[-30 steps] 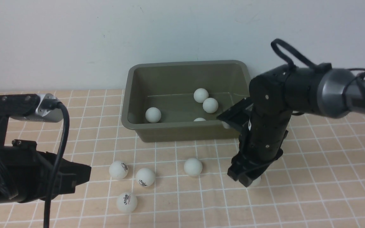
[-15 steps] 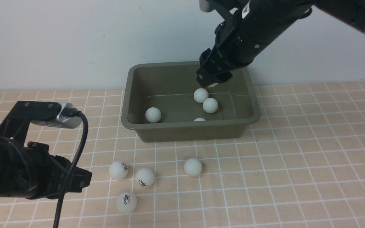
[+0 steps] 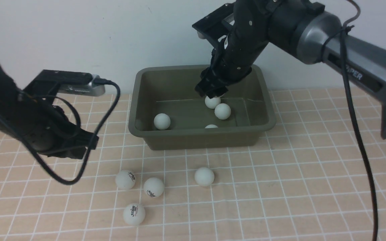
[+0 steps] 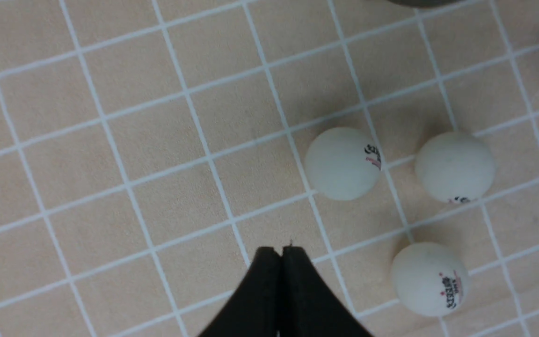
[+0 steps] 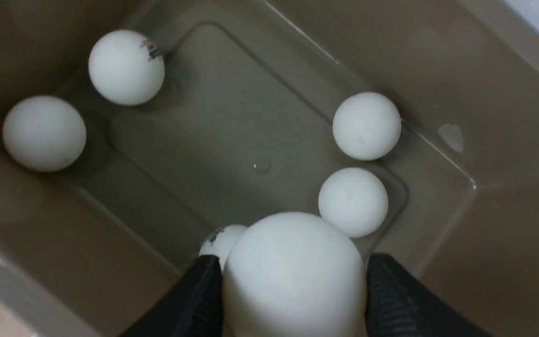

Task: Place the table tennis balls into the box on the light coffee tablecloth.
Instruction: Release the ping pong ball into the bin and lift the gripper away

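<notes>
The dark olive box (image 3: 199,134) stands on the light coffee tablecloth (image 3: 313,184) near the back wall. My right gripper (image 3: 212,91) hangs over the box's inside, shut on a white table tennis ball (image 5: 293,281) that fills the gap between its fingers. Several balls lie on the box floor, among them one (image 3: 162,121) at the left and a pair (image 3: 222,111) under the gripper. Several more sit on the cloth in front, a cluster (image 3: 153,187) and a lone one (image 3: 204,176). My left gripper (image 4: 281,250) is shut and empty, hovering beside that cluster (image 4: 342,164).
A pale wall rises right behind the box. The right arm's long link (image 3: 364,73) slants across the upper right. The left arm's cable (image 3: 102,113) loops down over the cloth left of the box.
My right gripper has risen from the cloth with a ball and swung over the box, then sunk a little towards it. The left arm has lowered and shifted away from the front edge.
</notes>
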Controlling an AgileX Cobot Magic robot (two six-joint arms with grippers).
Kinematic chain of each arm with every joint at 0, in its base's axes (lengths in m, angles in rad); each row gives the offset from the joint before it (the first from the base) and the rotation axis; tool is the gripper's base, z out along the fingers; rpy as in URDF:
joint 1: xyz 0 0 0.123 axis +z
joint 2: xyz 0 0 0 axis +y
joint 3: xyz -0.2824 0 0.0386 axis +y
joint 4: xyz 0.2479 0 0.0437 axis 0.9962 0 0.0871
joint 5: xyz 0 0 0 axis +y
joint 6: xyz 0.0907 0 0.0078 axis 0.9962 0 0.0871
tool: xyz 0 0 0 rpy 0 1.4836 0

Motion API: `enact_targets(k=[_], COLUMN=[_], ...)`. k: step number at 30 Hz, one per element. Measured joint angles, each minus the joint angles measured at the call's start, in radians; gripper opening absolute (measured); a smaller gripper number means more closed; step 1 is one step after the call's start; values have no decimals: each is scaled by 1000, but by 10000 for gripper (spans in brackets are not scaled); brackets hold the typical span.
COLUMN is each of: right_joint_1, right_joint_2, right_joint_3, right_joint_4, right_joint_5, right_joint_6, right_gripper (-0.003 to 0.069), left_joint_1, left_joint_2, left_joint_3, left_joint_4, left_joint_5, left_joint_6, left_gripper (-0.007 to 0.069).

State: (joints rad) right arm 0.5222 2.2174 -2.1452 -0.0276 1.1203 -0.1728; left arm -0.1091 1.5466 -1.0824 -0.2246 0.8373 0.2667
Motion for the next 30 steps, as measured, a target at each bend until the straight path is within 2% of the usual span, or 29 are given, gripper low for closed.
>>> enact_targets(k=[3,5,7,9,13,19,22,25,26,27,30], right_joint_1=[-13,-31,-51,-70,-102,-119,-119,-119,-119,-119,-119], right_joint_2=[9,16,24,32,37,59,90,112,112,121,130], right_joint_3=[-9,-9,-9,-9,-9,-11,-11,-11,-11,-11,-11], right_joint_4=[4,20,37,66,153,194,192,188,188,186,184], right_joint_5=[-2,-6,-15,-31,-43,-51,-61,-70,-70,-74,-75], right_joint_6=[3,4,5,8,-6,-27,-31,-31,-31,-31,-32], right_gripper=[358,358,358,358,358,358,358,359,359,364,370], left_joint_1=[-102,-171,-208,-222,-226,-226,-227,-227,-227,-227,-227], left_joint_2=[55,83,91,92,92,92,92,92,92,92,92], left_joint_3=[-37,-53,-65,-71,-74,-74,-74,-74,-74,-74,-74], left_joint_4=[185,321,431,490,460,322,265,256,256,253,252], left_joint_5=[30,40,40,29,5,-14,-28,-36,-36,-36,-36], left_joint_6=[-113,-228,-326,-388,-412,-334,-291,-280,-280,-280,-280], left_gripper=[-69,-69,-69,-69,-66,-20,51,137,137,199,261])
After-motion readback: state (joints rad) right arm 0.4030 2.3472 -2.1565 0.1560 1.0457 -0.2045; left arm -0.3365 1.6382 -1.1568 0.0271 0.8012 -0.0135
